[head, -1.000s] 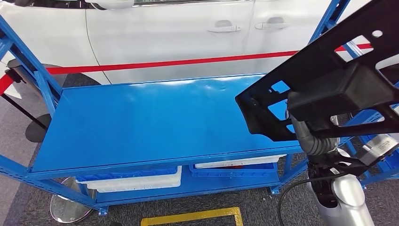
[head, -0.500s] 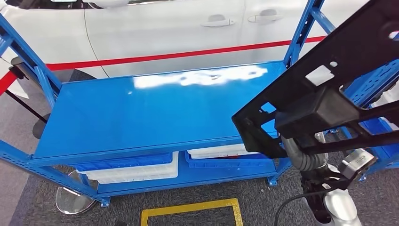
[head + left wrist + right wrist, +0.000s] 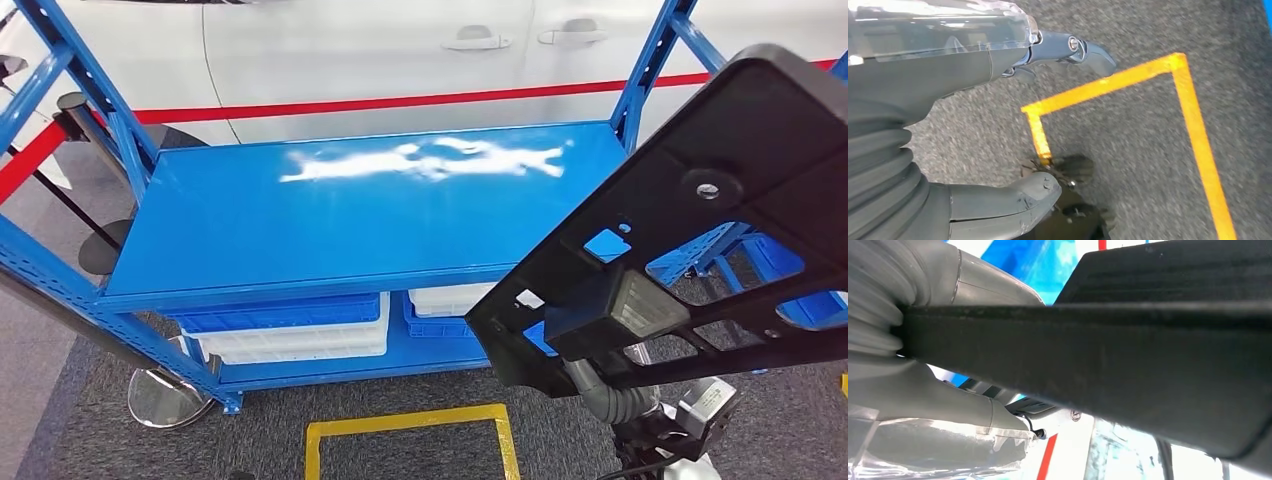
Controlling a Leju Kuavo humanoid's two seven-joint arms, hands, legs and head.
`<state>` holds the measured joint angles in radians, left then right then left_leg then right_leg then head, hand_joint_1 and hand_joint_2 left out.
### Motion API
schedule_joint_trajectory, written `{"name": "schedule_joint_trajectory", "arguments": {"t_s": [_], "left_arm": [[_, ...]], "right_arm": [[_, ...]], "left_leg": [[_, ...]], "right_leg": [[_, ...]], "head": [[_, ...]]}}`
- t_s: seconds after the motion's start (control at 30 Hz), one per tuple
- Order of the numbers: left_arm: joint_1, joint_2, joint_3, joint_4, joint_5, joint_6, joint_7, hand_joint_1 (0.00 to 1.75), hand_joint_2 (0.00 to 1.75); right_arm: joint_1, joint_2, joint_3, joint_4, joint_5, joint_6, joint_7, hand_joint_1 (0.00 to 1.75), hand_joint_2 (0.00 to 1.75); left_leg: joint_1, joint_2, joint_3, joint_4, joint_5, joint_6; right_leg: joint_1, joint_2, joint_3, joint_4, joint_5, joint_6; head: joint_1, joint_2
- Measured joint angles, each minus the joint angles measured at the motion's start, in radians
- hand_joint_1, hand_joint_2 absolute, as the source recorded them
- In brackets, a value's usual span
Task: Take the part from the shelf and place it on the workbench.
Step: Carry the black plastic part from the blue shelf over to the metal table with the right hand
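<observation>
flat perforated black plastic part [image 3: 720,200], glossy blue workbench [image 3: 330,230]

Part [image 3: 700,230] runs off the frame's right edge; right hand's fingers [image 3: 948,410] probably behind it.

Ahead of me a white car [image 3: 380,50] fills the far side, behind a red belt [image 3: 400,100] on a post [image 3: 72,102]. The floor is grey carpet [image 3: 560,440] with a yellow taped square [image 3: 410,425] near my feet. Bright light glares from above.
</observation>
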<state>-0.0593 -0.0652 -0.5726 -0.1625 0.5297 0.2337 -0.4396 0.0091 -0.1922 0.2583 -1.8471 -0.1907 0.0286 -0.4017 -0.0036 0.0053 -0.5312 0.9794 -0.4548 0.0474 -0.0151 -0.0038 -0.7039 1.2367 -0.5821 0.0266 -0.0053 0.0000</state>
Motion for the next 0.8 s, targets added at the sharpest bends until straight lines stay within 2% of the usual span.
{"name": "schedule_joint_trajectory", "arguments": {"t_s": [0.03,0.07,0.1,0.13,0.17,0.2,0.23,0.27,0.33,0.37,0.4,0.43,0.47,0.5,0.53,0.57,0.6,0.63,0.7,0.73,0.77,0.8], "left_arm": [[0.0,0.0,0.0,0.0,0.0,0.001,0.001,0.0,1.75],[0.0,0.0,0.0,0.0,0.0,0.002,0.003,0.0,1.75],[0.0,0.0,0.0,0.0,0.0,0.003,0.005,0.0,1.75],[0.0,0.0,0.0,0.0,0.0,0.004,0.006,0.0,1.75],[-0.001,0.0,0.0,0.0,0.0,0.004,0.007,0.0,1.75],[-0.001,0.0,0.0,0.0,0.0,0.005,0.007,0.0,1.75],[-0.002,0.0,0.0,0.0,0.0,0.005,0.008,0.0,1.75],[-0.002,0.0,0.0,0.0,0.0,0.005,0.008,0.0,1.75],[0.0,0.001,0.0,0.0,-0.002,0.006,0.008,0.0,1.75],[0.002,0.001,0.0,0.001,-0.002,0.006,0.008,0.0,1.75],[0.003,0.001,-0.001,0.001,-0.003,0.006,0.008,0.0,1.75],[0.003,0.002,-0.001,0.001,-0.003,0.006,0.008,0.0,1.75],[0.003,0.002,-0.001,0.001,-0.004,0.006,0.007,0.0,1.75],[0.003,0.002,-0.001,0.001,-0.004,0.007,0.007,0.0,1.75],[0.003,0.002,-0.001,0.001,-0.004,0.007,0.007,0.0,1.75],[0.002,0.002,-0.002,0.001,-0.005,0.007,0.007,0.0,1.75],[0.002,0.002,-0.002,0.001,-0.005,0.007,0.007,0.0,1.75],[0.002,0.002,-0.002,0.001,-0.006,0.008,0.007,0.0,1.75],[-0.001,0.003,-0.002,0.001,-0.006,0.008,0.007,0.0,1.75],[-0.002,0.003,-0.003,0.001,-0.006,0.008,0.007,0.0,1.75],[-0.003,0.003,-0.003,0.001,-0.006,0.008,0.007,0.0,1.75],[-0.003,0.004,-0.003,0.001,-0.006,0.008,0.007,0.0,1.75]], "right_arm": [[0.004,0.002,0.002,0.0,0.002,0.0,0.0,1.75,1.75],[0.007,0.003,0.005,0.0,0.003,0.0,0.0,1.75,1.75],[0.008,0.005,0.007,0.0,0.004,0.0,0.0,1.75,1.75],[0.009,0.006,0.008,0.0,0.006,0.0,0.0,1.75,1.75],[0.009,0.008,0.009,0.0,0.007,0.0,0.0,1.75,1.75],[0.009,0.01,0.01,-0.001,0.008,0.0,0.0,1.75,1.75],[0.009,0.011,0.011,-0.002,0.009,0.0,-0.001,1.75,1.75],[0.009,0.012,0.012,-0.002,0.011,0.0,-0.001,1.75,1.75],[0.011,0.015,0.013,-0.003,0.015,0.0,-0.004,1.75,1.75],[0.013,0.016,0.013,-0.004,0.018,-0.001,-0.006,1.75,1.75],[0.015,0.017,0.014,-0.007,0.02,-0.001,-0.009,1.75,1.75],[0.016,0.018,0.014,-0.01,0.022,-0.002,-0.012,1.75,1.75],[0.017,0.018,0.014,-0.014,0.024,-0.002,-0.016,1.75,1.75],[0.018,0.019,0.014,-0.02,0.026,-0.003,-0.021,1.75,1.75],[0.019,0.019,0.014,-0.026,0.028,-0.005,-0.025,1.75,1.75],[0.02,0.019,0.014,-0.033,0.029,-0.008,-0.028,1.75,1.75],[0.019,0.019,0.014,-0.041,0.03,-0.012,-0.029,1.75,1.75],[0.018,0.019,0.014,-0.05,0.031,-0.018,-0.03,1.75,1.75],[0.011,0.019,0.013,-0.07,0.033,-0.032,-0.031,1.75,1.75],[0.006,0.019,0.013,-0.079,0.035,-0.041,-0.032,1.75,1.75],[0.0,0.019,0.011,-0.087,0.036,-0.05,-0.033,1.75,1.75],[-0.005,0.019,0.009,-0.094,0.037,-0.058,-0.034,1.75,1.75]], "left_leg": [[0.0,0.001,-0.015,0.005,0.008,-0.002],[0.001,0.001,-0.031,0.011,0.015,-0.005],[0.003,0.001,-0.047,0.019,0.02,-0.009],[0.004,0.002,-0.06,0.029,0.024,-0.012],[0.004,0.001,-0.073,0.039,0.027,-0.017],[0.004,0.001,-0.083,0.047,0.03,-0.023],[0.004,0.001,-0.089,0.052,0.034,-0.029],[0.004,0.001,-0.094,0.054,0.041,-0.036],[0.006,-0.001,-0.102,0.058,0.045,-0.05],[0.008,-0.001,-0.111,0.072,0.028,-0.056],[0.01,-0.002,-0.124,0.102,-0.006,-0.061],[0.012,-0.002,-0.139,0.151,-0.053,-0.065],[0.013,-0.002,-0.156,0.212,-0.1,-0.068],[0.014,-0.002,-0.168,0.272,-0.134,-0.07],[0.014,-0.002,-0.169,0.312,-0.145,-0.071],[0.014,-0.002,-0.156,0.322,-0.135,-0.071],[0.014,-0.002,-0.126,0.297,-0.11,-0.07],[0.014,-0.002,-0.082,0.244,-0.083,-0.068],[0.012,-0.004,0.009,0.112,-0.067,-0.061],[0.009,-0.005,0.034,0.069,-0.071,-0.055],[0.006,-0.006,0.042,0.047,-0.077,-0.05],[0.005,-0.007,0.038,0.043,-0.072,-0.043]], "right_leg": [[-0.004,0.0,0.001,0.035,0.0,0.005],[-0.007,0.0,0.016,0.041,0.019,0.009],[-0.011,0.0,0.047,0.015,0.048,0.012],[-0.014,-0.001,0.092,-0.038,0.07,0.014],[-0.014,0.0,0.14,-0.104,0.073,0.014],[-0.013,0.001,0.177,-0.159,0.066,0.011],[-0.01,0.001,0.198,-0.198,0.054,0.005],[-0.005,0.002,0.203,-0.215,0.047,-0.003],[-0.005,0.0,0.191,-0.219,0.06,-0.022],[-0.005,-0.002,0.184,-0.22,0.069,-0.032],[-0.007,-0.004,0.175,-0.221,0.079,-0.04],[-0.006,-0.006,0.165,-0.221,0.088,-0.046],[-0.005,-0.007,0.154,-0.22,0.096,-0.05],[-0.004,-0.007,0.142,-0.218,0.104,-0.051],[-0.003,-0.007,0.129,-0.215,0.112,-0.051],[-0.002,-0.008,0.115,-0.212,0.12,-0.049],[-0.002,-0.007,0.102,-0.208,0.127,-0.047],[-0.002,-0.007,0.091,-0.204,0.133,-0.044],[0.0,-0.007,0.074,-0.198,0.147,-0.034],[0.001,-0.007,0.071,-0.197,0.154,-0.028],[0.001,-0.007,0.069,-0.198,0.162,-0.022],[0.001,-0.008,0.069,-0.201,0.17,-0.015]], "head": [[0.0,0.0],[0.0,0.0],[0.0,0.0],[0.0,0.0],[0.0,0.0],[0.0,0.0],[0.0,0.0],[0.0,0.0],[0.001,0.0],[0.0,0.0],[-0.002,0.0],[-0.004,0.0],[-0.006,0.0],[-0.007,0.0],[-0.007,0.0],[-0.007,0.0],[-0.007,0.0],[-0.007,0.0],[-0.007,0.0],[-0.007,0.0],[-0.008,0.0],[-0.008,0.0]]}}
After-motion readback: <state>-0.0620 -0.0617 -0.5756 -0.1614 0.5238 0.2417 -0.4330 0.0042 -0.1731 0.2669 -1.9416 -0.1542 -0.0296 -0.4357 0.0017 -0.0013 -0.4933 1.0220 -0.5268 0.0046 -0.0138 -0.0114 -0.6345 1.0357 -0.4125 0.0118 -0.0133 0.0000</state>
